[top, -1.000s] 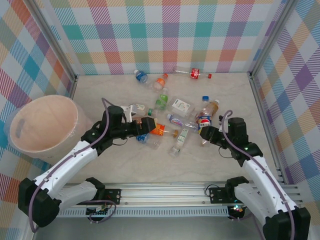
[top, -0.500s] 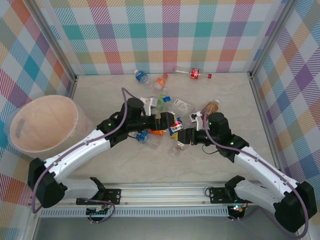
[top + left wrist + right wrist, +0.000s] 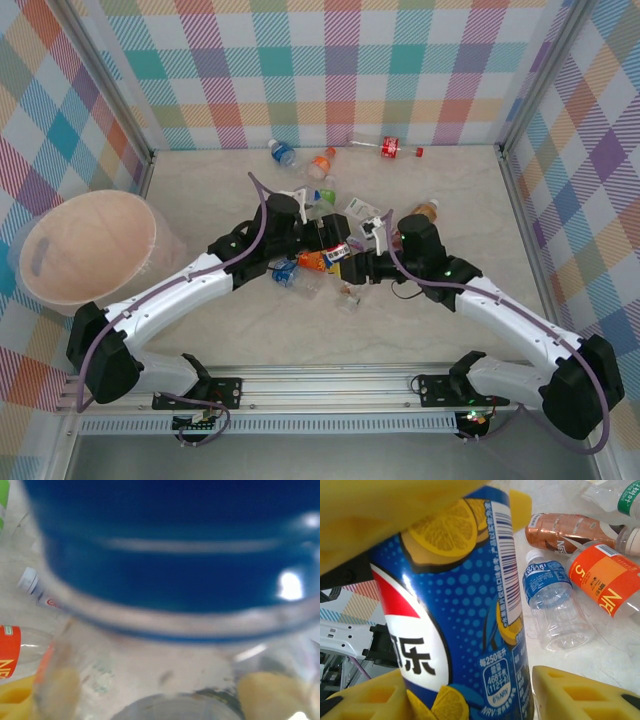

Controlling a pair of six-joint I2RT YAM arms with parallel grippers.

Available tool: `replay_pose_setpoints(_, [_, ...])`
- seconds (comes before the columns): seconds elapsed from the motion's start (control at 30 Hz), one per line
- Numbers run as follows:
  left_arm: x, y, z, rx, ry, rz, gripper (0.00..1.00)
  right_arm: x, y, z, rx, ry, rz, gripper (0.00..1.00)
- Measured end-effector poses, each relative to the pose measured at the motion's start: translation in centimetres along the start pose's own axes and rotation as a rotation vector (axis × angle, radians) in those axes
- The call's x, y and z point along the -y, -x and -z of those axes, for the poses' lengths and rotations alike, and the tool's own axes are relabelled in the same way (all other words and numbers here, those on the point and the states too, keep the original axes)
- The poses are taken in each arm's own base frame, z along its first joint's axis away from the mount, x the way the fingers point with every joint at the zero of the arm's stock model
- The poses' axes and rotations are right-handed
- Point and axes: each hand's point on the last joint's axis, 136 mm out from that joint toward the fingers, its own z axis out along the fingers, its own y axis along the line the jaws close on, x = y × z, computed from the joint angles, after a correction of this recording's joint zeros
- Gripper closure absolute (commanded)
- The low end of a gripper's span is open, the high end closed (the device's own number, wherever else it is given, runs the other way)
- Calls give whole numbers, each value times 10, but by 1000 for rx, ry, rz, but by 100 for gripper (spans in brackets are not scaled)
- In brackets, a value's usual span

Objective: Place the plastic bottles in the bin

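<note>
At frame centre in the top view the right gripper [image 3: 352,262] pinches the blue-labelled bottle [image 3: 336,252]. The left gripper [image 3: 322,242] meets it from the left, the side toward the bin [image 3: 100,230] at the left edge. The right wrist view shows yellow pads [image 3: 395,510] clamping the label, the bottle's long axis crossing them. The left wrist view is blurred, so I cannot tell whether its jaws grip. Loose bottles [image 3: 322,160] lie beyond.

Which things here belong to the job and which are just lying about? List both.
Job: bin, blue-label bottle in the right hand, red-label bottle, orange-label bottle, copper bottle, white-label bottle.
Lying about: nothing.
</note>
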Motion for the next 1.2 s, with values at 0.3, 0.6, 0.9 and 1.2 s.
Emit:
replay_pose_setpoints(0.3, [-2, 12, 5, 50, -8, 31, 32, -17, 23, 3, 71, 45, 119, 8])
replay_pose_setpoints(0.6, [-11, 120, 96, 393, 298, -150, 36, -41, 75, 45, 310, -56, 315, 0])
replay_pose_setpoints(0.9, [34, 229, 299, 898, 641, -357, 36, -12, 95, 81, 507, -292, 290, 0])
replay_pose_setpoints(1.2, [-84, 240, 411, 916, 1361, -251, 36, 28, 90, 83, 514, -464, 199, 0])
